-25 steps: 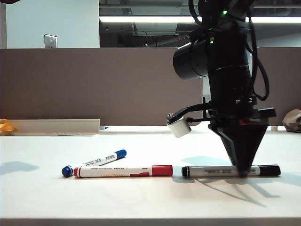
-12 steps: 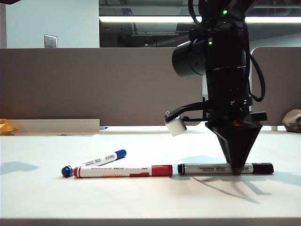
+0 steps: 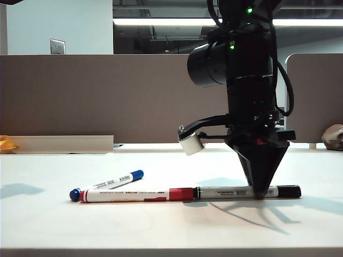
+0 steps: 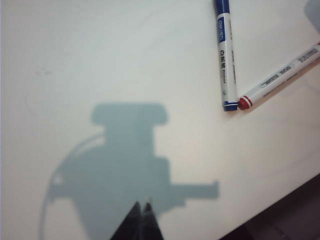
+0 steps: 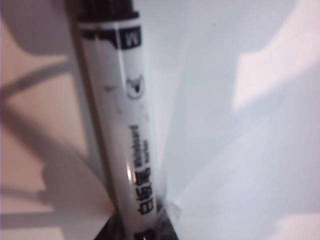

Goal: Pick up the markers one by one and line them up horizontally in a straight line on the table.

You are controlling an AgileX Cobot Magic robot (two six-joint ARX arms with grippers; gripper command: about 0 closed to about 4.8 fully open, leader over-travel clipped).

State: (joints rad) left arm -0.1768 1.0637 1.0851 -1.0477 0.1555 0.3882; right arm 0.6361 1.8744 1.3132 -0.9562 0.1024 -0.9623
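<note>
On the white table (image 3: 161,230) the black marker (image 3: 230,192) lies level, and my right gripper (image 3: 260,194) points straight down, shut on its barrel. The right wrist view shows that barrel (image 5: 125,125) running between the right gripper's (image 5: 142,231) fingers. The black marker's left end meets the red marker (image 3: 134,195), which lies end to end with it. Behind the red marker's left end the blue marker (image 3: 107,183) lies at a slant. In the left wrist view my left gripper (image 4: 143,207) hangs shut and empty above bare table, apart from the blue marker (image 4: 225,55) and red marker (image 4: 280,77).
Grey-brown divider panels (image 3: 107,96) close off the back of the table. A yellow object (image 3: 6,143) sits at the far left edge and a beige one (image 3: 333,136) at the far right. The table's front edge (image 3: 161,249) runs along the bottom of the exterior view.
My right gripper has slid left with the black marker, closing the gap to the red marker, which has shifted slightly left. The left gripper and the blue marker have stayed put.
</note>
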